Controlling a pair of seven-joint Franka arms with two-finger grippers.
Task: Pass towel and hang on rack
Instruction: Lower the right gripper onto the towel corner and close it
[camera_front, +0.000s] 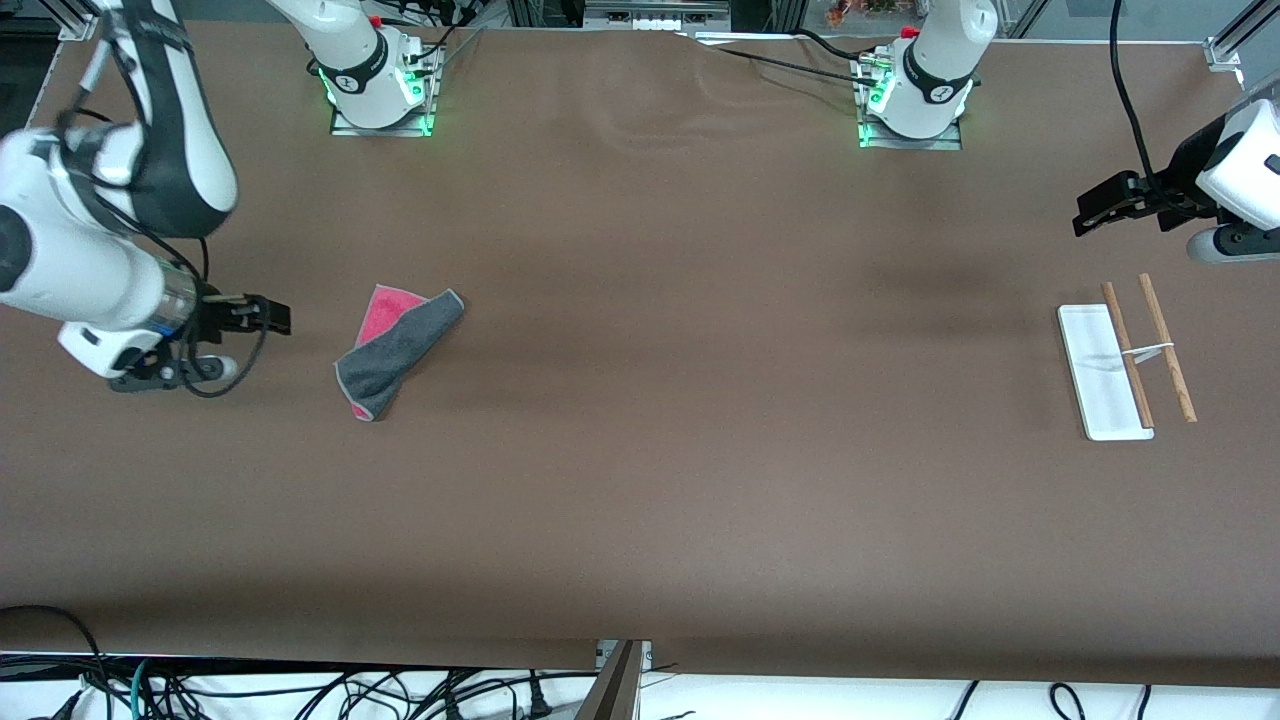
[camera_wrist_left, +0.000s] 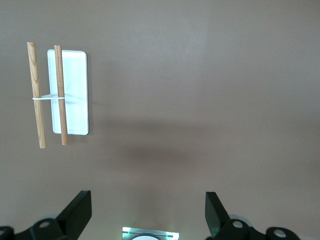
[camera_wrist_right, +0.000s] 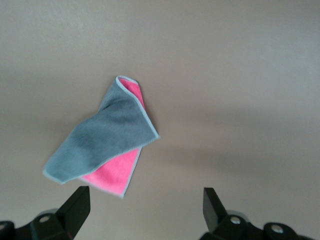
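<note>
Right now nothing's picked up: the towel (camera_front: 398, 350) lies flat on the table (camera_front: 640, 480), right gripper (camera_front: 262, 315) beside it, jaws open and empty. Left gripper (camera_front: 1095, 212) waits open-jawed up near the rack (camera_front: 1125, 365); next, I'd say, right drops onto the cloth and pinches an edge.

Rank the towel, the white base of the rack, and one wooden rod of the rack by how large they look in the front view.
1. towel, the largest patch
2. white base, long as the towel but narrower
3. wooden rod, about as long as the base, far thinner

All are on or a little above the table, so nearness hardly affects this.
</note>
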